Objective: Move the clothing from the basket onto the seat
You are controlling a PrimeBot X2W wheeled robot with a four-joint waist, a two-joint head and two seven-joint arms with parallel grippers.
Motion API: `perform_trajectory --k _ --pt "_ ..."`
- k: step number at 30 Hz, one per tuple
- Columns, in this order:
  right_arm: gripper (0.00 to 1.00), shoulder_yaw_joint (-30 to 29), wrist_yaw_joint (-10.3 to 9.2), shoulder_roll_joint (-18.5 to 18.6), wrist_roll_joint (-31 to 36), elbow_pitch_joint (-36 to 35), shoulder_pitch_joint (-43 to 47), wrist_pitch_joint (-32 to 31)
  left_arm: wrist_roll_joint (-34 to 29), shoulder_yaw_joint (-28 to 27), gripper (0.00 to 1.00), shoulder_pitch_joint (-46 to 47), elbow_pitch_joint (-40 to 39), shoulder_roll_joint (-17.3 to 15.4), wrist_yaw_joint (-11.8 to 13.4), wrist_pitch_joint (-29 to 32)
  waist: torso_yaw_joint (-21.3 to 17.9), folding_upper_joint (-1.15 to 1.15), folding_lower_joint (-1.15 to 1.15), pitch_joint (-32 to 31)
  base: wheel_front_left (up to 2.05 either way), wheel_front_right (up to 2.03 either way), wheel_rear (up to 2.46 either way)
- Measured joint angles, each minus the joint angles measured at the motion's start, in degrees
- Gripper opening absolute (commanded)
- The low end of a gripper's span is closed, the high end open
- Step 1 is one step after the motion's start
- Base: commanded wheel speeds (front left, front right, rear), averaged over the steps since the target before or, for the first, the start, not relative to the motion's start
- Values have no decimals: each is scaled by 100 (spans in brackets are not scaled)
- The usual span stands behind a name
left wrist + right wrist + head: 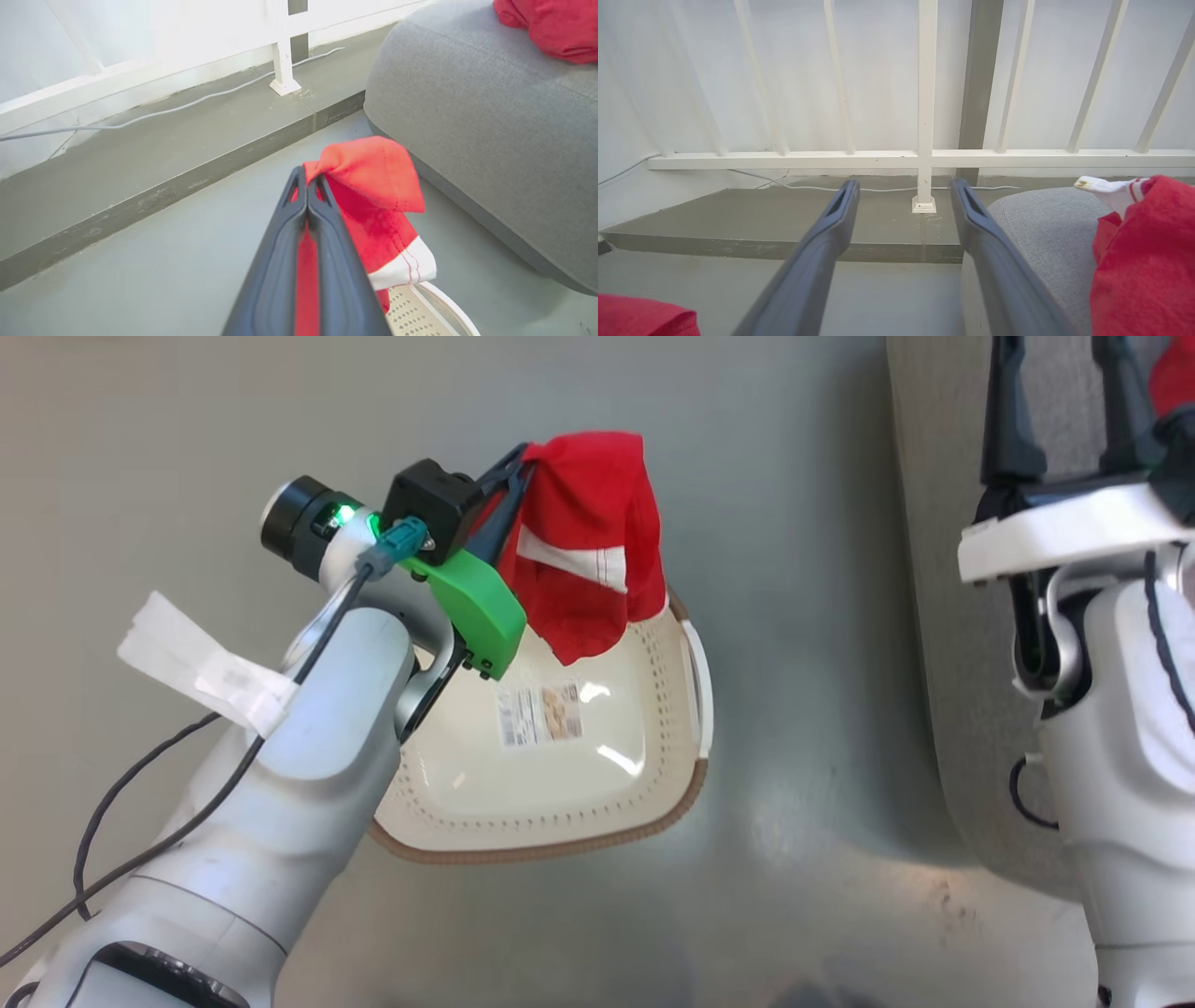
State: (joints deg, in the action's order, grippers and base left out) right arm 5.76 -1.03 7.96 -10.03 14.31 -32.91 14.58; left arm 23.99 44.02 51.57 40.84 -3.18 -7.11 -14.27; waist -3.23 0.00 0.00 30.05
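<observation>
Basket (569, 803) stands on the grey floor (794, 859), well apart from the seat's rounded edge. It is cream perforated plastic with a brown woven-look rim and a white side handle (702, 686). On its glossy bottom lies a paper label (540, 714). The label carries a barcode-like block and a small brownish picture, and the print is too small to read.

Left gripper (515, 462) is pinched tight on the clothing (583, 551), fingers pressed together with red fabric showing between them in the left wrist view (307, 176). The garment (373, 205) is red with a white panel and thin stripe trim. It hangs from the fingertips over the far part of the basket (420, 308). I cannot tell whether its lowest fold touches the rim.

Right gripper (1064, 383) stands over the seat (952, 635) with its fingers spread wide and nothing between them. The right wrist view shows the same gap (904, 186).

A second red garment (551, 28) (1143, 261) lies on the grey seat cushion (490, 116), close to its far edge. The right wrist view shows it just beside the right finger, a white cuff poking up from it.

A slip of white tape (201, 663) is stuck on the left forearm, with no writing legible on it. A green light (345, 513) glows on the left wrist.
</observation>
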Motion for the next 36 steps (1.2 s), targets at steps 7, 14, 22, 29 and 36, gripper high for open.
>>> perform_trajectory --k 7,14,22,29,36 --pt "100 -20 49 -30 -5 153 372 0 57 -151 0 -26 -103 -1 1 0 160 0 0 -578 0 0 0" --pt "100 -15 102 -62 -10 323 698 0 105 -207 0 -225 -116 -2 1 0 302 0 0 -1155 0 0 0" --pt "100 76 189 -143 -26 575 1170 0 299 -261 0 -382 -79 3 1 0 451 0 0 -1901 0 0 0" --pt "100 210 254 -249 -54 795 1544 0 370 -264 0 -514 -58 12 0 2 525 0 0 -2483 0 0 0" --pt "100 353 349 -277 -64 967 1935 0 470 -175 0 -789 -46 33 0 121 546 0 0 -3049 0 0 0"
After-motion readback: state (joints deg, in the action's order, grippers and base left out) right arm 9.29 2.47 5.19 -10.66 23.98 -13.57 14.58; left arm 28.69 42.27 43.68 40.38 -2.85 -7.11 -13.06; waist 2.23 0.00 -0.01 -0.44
